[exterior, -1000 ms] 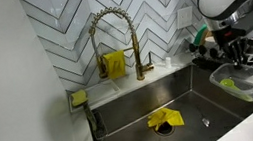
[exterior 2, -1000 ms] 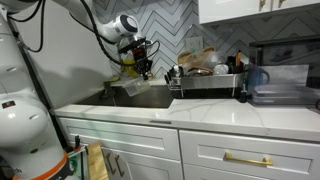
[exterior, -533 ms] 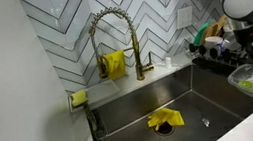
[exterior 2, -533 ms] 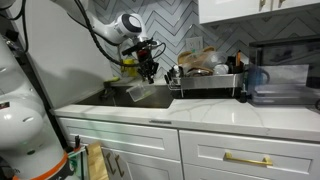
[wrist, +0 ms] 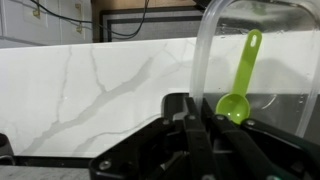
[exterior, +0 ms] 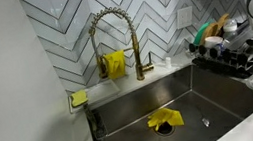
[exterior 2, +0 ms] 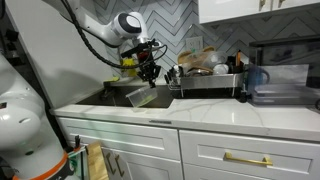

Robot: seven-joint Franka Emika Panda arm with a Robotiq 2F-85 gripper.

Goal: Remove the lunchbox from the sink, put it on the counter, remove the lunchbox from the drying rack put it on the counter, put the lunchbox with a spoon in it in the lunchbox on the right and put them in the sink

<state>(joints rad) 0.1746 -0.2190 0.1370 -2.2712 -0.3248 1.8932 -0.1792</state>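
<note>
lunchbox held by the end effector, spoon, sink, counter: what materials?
lunchbox: clear plastic by the look; the spoon shows through its wall.
spoon: glossy green, likely plastic.
sink: brushed stainless steel, grey with soft reflections.
counter: white with grey veins, marble or imitation; cannot tell which.

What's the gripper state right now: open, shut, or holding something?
Gripper: closed on the wall of the clear lunchbox, which has a green spoon inside.

End effector (exterior 2: 148,80) with gripped lunchbox (exterior 2: 141,96) and spoon (wrist: 240,85), lower and farther from the faucet (exterior: 137,59) than before.
</note>
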